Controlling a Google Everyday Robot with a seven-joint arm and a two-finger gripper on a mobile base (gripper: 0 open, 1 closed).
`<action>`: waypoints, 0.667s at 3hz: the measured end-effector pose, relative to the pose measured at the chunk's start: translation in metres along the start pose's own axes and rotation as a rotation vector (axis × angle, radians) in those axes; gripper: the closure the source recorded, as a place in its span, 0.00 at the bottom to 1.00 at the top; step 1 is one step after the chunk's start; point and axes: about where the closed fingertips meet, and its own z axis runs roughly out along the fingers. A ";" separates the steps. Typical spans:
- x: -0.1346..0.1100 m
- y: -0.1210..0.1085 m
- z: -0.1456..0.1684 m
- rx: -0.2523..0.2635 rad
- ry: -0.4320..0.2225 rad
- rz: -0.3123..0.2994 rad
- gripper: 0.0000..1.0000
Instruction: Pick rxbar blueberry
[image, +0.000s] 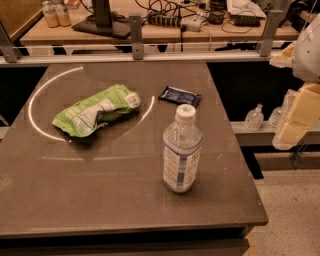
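Observation:
The rxbar blueberry (180, 95) is a small flat dark navy-blue wrapper lying flat on the dark table (100, 200), toward its far right part. My gripper (292, 122) hangs off the table's right side, cream-coloured under the white arm, well to the right of the bar and apart from it. It holds nothing that I can see.
A large lime-green chip bag (95, 114) lies left of the bar. A clear bottle with a white cap (181, 150) stands upright in front of the bar, near the right edge. A metal rail (135, 55) runs behind the table. Small bottles (254, 119) stand on a ledge at right.

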 end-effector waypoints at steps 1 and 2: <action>-0.015 -0.031 0.016 0.010 -0.155 0.037 0.00; -0.036 -0.071 0.047 0.018 -0.358 0.091 0.00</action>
